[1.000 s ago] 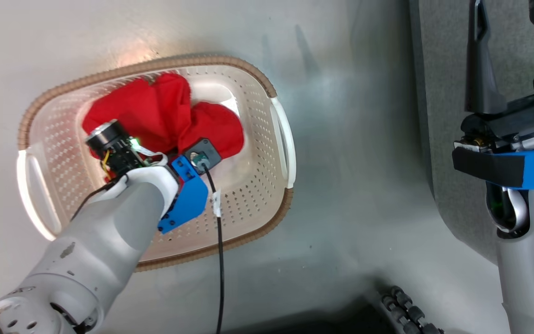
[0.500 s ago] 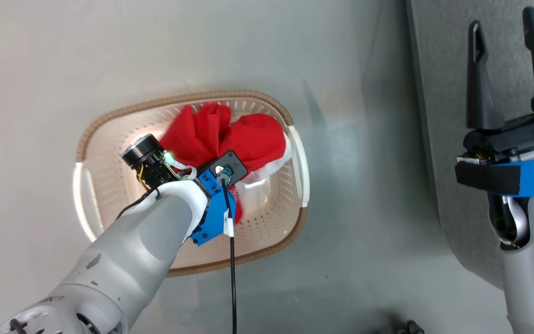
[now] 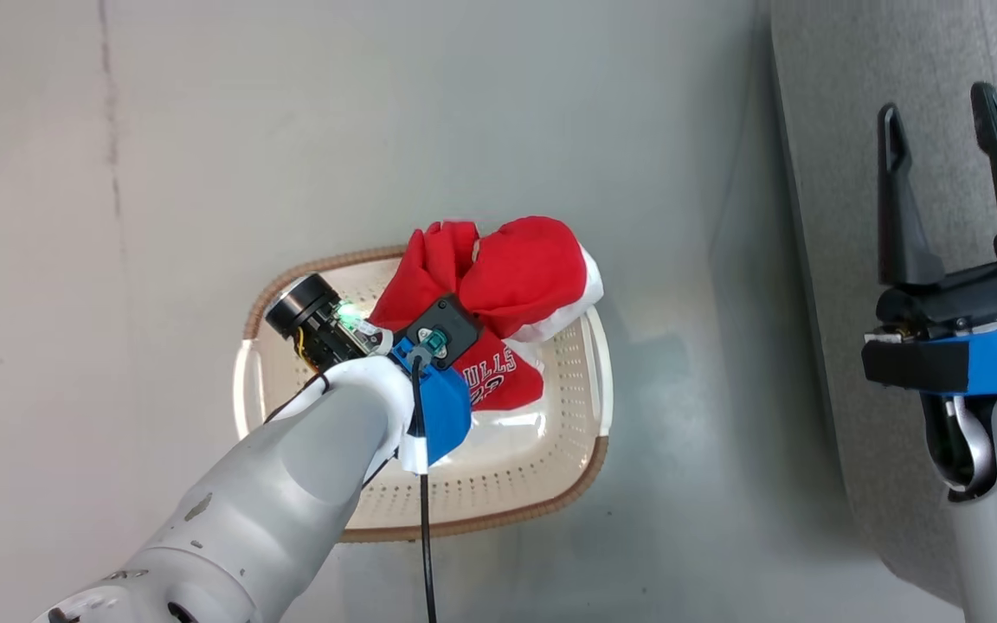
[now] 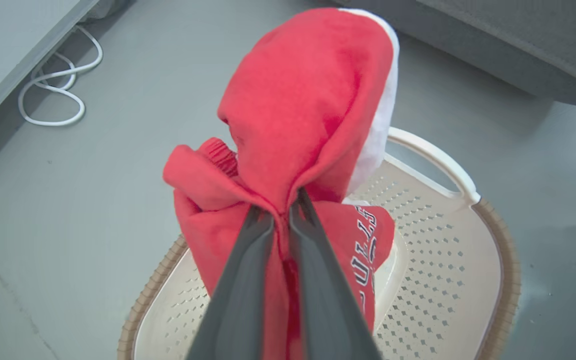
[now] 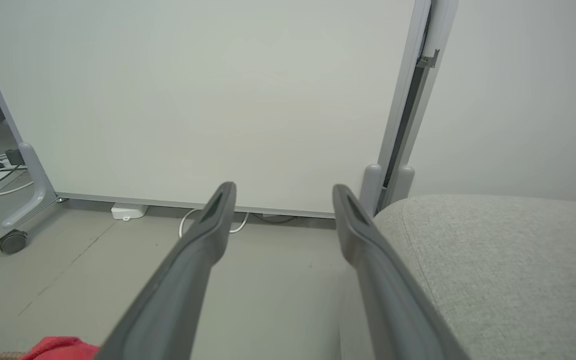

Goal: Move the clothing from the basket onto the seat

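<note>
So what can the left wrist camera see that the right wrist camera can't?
Left wrist view, not the right: the left gripper shut on the red clothing, which it holds over the perforated inside of the white basket, and dark lettering on one garment.
Right wrist view, not the left: the right gripper, open with nothing in it, a big white panel and its caster wheel.
Both: the grey floor, the grey seat, and red clothing, just a corner of it at the right wrist view's bottom edge.
</note>
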Motion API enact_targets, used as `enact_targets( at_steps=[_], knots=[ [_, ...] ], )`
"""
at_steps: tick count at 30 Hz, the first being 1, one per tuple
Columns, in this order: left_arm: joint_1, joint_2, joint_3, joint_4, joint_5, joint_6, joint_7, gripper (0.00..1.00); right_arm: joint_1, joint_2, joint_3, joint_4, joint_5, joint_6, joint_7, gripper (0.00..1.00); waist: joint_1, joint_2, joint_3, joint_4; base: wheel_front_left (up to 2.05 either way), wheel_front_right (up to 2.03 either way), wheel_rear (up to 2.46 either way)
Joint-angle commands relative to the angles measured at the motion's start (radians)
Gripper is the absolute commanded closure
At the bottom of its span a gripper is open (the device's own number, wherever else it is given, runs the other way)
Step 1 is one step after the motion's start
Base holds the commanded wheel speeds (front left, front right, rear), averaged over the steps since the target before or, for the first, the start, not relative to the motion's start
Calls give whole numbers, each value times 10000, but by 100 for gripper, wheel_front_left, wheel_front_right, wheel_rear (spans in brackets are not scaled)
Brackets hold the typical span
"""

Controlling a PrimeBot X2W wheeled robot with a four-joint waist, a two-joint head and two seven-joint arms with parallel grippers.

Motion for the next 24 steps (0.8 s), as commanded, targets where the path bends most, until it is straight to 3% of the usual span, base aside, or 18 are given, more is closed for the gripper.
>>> enact_targets(
  at_steps=[1, 9, 24],
  knots=[
    [83, -20, 39, -73, -90, -6, -137, 100, 198, -66, -49, 53, -44, -2, -10, 0, 1, -1, -473, 253, 0, 0, 0],
    [282, -62, 307, -366, -415, -7, -300, 100, 655, -110, -125, 285, -18, -1, -10, 0, 1, -1, -1376, 507, 0, 0, 0],
    [1452, 654, 2537, -3170, -169, 573, -307, 100, 1891, 15, -226, 789, -41, -1, -10, 0, 1, -1, -3334, 763, 0, 0, 0]
  ],
)
